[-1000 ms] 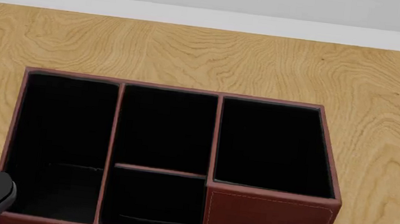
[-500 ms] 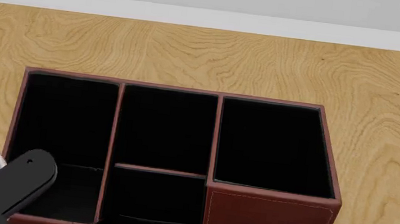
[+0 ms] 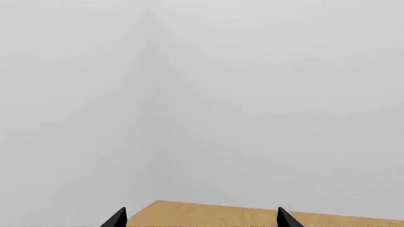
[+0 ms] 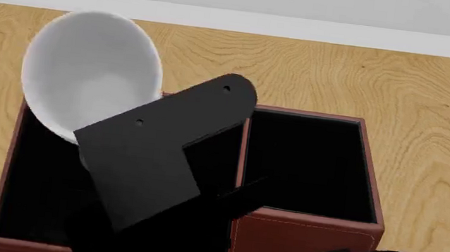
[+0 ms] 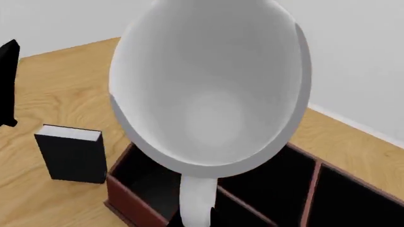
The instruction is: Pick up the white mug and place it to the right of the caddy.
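I have the white mug (image 4: 86, 75) up off the table, carried on my right arm; the right gripper (image 5: 196, 208) is clamped on it near the handle, as far as the right wrist view lets me read it, since the fingertips themselves are hidden under the cup. In the head view the dark arm link crosses the near and middle part of the caddy (image 4: 307, 227), and the mug hangs tilted, mouth toward the camera, above the caddy's left compartment and its far-left corner.

So I judge the pick done and the carry underway. What is left is most of the transport: the mug is over the wrong side of the box, and I have to bring it across the whole caddy to the bare wooden table (image 4: 437, 131) on its right, set it upright there and let go.

The left gripper (image 3: 198, 220) shows only two dark fingertips well apart with nothing between them, pointing past the table edge at the grey wall.

Beyond the caddy's left end, the right wrist view shows a small black book (image 5: 71, 153) standing on the table, well clear of where I am headed.
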Controlling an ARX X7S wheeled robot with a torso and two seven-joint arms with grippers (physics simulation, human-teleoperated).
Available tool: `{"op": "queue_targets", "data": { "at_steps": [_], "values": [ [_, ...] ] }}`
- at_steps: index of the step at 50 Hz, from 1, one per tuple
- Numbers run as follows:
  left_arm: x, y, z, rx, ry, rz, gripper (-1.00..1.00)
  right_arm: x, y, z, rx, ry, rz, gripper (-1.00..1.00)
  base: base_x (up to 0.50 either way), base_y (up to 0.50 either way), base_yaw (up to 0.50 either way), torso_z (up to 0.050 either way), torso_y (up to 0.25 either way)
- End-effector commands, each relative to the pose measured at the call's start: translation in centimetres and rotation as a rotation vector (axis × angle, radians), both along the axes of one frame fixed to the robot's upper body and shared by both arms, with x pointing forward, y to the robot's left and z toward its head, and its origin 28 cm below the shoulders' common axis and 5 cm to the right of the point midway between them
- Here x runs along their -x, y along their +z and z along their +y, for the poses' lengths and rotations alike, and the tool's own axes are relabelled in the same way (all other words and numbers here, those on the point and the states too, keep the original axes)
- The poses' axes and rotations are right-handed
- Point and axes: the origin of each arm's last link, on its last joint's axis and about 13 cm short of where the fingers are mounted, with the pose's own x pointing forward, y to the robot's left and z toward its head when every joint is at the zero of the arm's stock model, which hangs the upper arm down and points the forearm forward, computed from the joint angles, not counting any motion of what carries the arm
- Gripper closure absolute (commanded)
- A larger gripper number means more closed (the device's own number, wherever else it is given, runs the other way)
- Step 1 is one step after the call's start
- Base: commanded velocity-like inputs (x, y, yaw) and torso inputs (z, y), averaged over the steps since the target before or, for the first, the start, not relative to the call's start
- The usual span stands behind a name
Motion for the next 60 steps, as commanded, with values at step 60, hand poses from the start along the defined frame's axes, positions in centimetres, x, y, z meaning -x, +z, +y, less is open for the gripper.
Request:
{"op": "queue_targets", "data": {
  "at_steps": [60],
  "values": [
    [-1.9,-0.8,0.5,0.019,-0.001,0.009,-1.0,-3.4,1.7,-13.7,-0.14,-0.911,-0.024,1.0,0.0,0.0,0.0,0.0,0.001]
  ]
}}
